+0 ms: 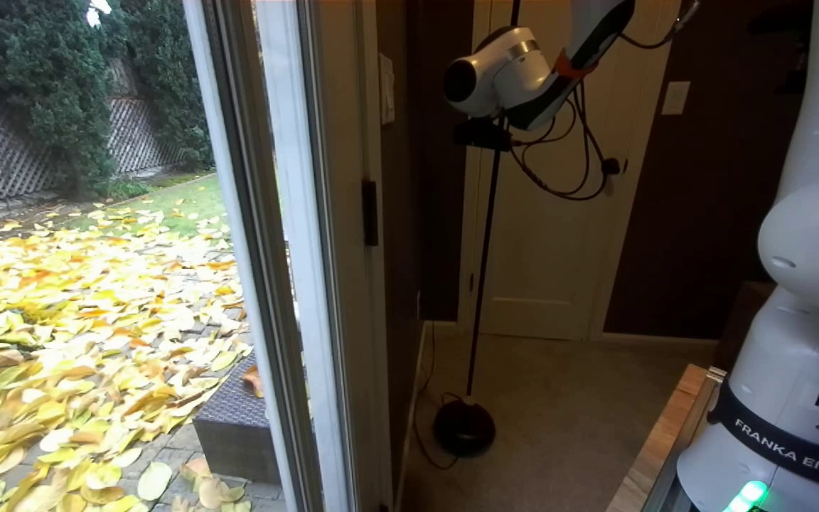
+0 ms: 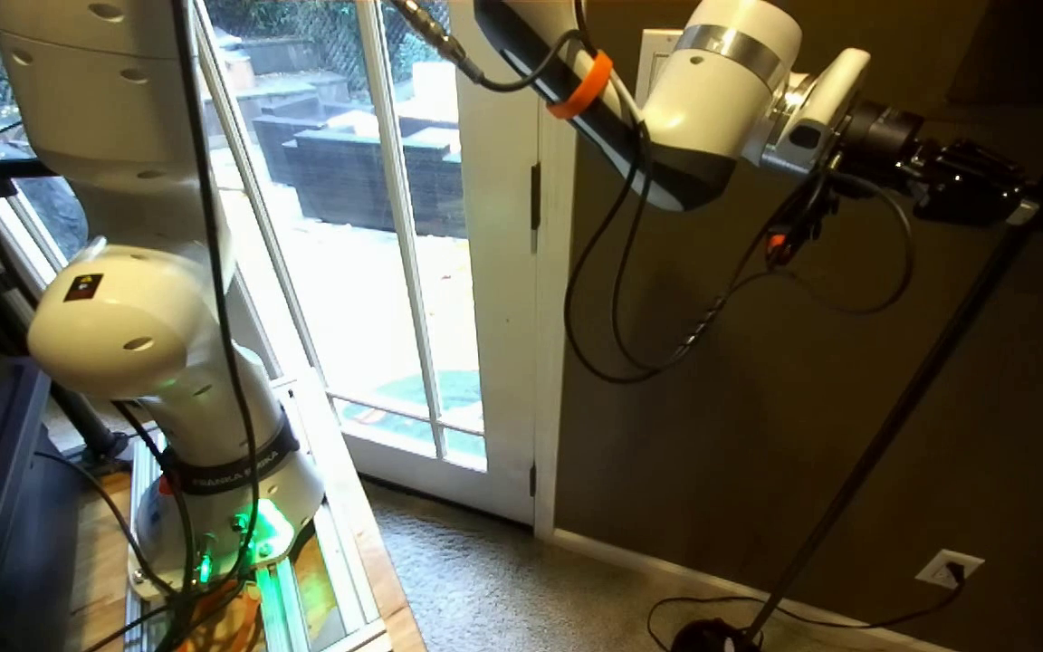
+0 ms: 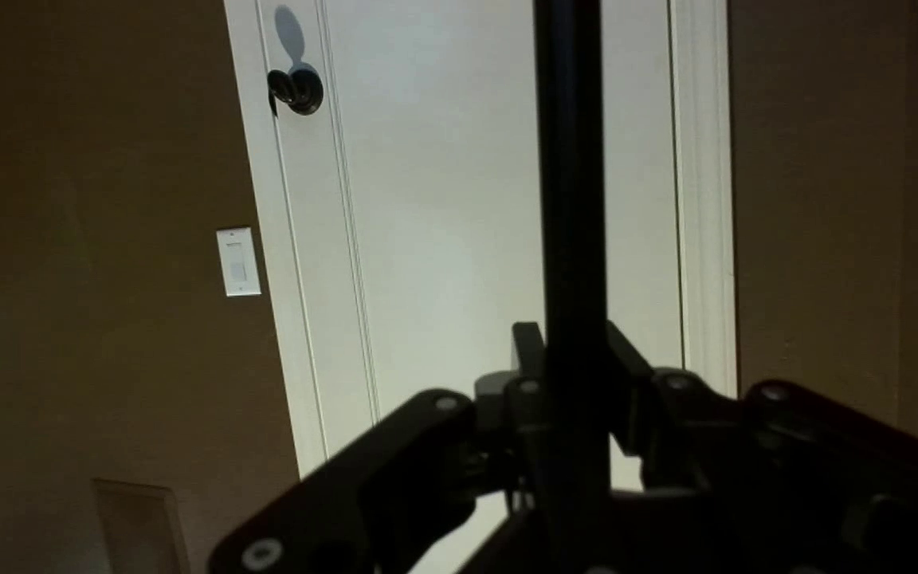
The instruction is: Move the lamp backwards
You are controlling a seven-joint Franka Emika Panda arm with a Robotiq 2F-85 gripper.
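Observation:
The lamp's thin dark pole (image 1: 483,270) rises from its small round dark base (image 1: 464,428) on the carpet. In an exterior view the pole (image 2: 885,435) runs at a slant up to my gripper (image 2: 1033,213), and the base (image 2: 712,636) is cut off by the bottom edge. In the wrist view the pole (image 3: 572,199) stands between the two fingers of my gripper (image 3: 574,343), which are closed in on it from both sides. The gripper is mostly hidden behind the arm's wrist in an exterior view. The lamp's top is out of view.
A white door (image 1: 544,249) and a brown wall (image 2: 712,453) stand behind the lamp. The lamp's cord (image 2: 834,623) runs over the floor to a wall outlet (image 2: 950,569). Arm cables (image 1: 580,192) hang in loops by the wrist. A glass door (image 2: 422,226) stands beside the arm.

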